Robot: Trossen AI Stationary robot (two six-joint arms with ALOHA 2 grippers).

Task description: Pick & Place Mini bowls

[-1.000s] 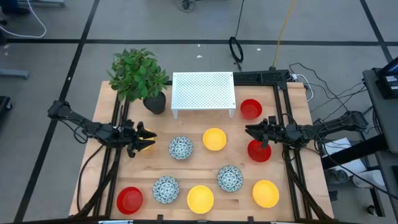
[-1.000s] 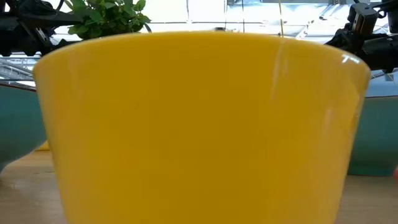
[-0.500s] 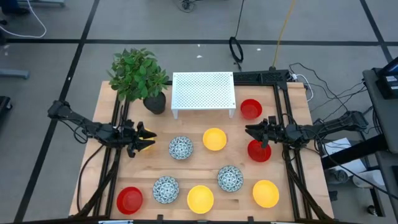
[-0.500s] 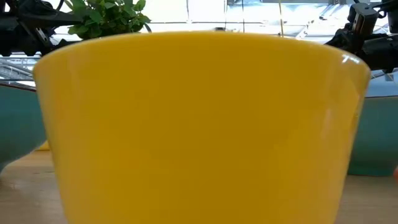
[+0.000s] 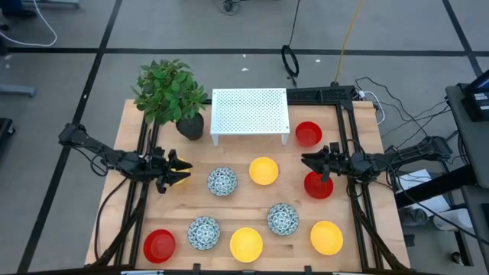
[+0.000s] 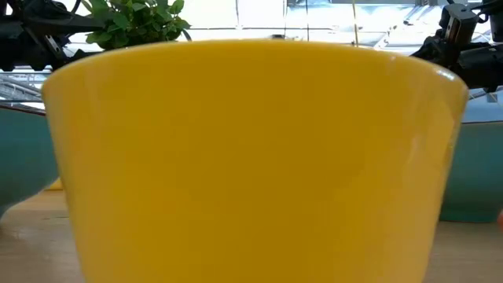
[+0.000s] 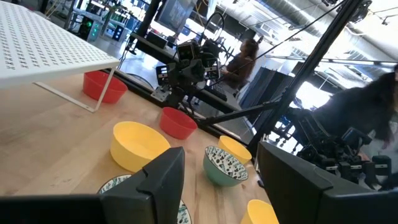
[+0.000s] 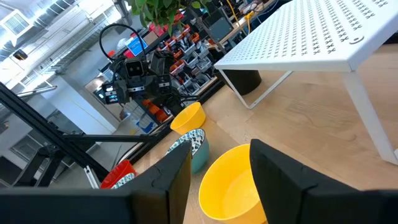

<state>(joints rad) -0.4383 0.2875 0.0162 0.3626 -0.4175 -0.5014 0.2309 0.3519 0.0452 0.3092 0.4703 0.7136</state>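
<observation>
Ten mini bowls stand upright on the wooden table (image 5: 145,130). Red ones are at the far right (image 5: 309,134), the right (image 5: 318,185) and the near left (image 5: 159,245). Yellow ones are at the left, the middle (image 5: 263,171), the near edge (image 5: 246,244) and the near right (image 5: 326,237). Speckled ones (image 5: 222,182) (image 5: 204,232) (image 5: 283,219) lie between them. My left gripper (image 5: 182,172) (image 7: 217,186) hovers open at the table's left, pointing level toward the middle. My right gripper (image 5: 307,160) (image 8: 214,180) hovers open at the right, beside the right red bowl.
A white perforated rack (image 5: 250,113) stands at the far middle, with a plant in a black pot (image 5: 189,124) to its left. The near yellow bowl (image 6: 251,157) fills the low view. Black frame rails (image 5: 355,206) run along both sides. People (image 7: 242,56) show beyond the table.
</observation>
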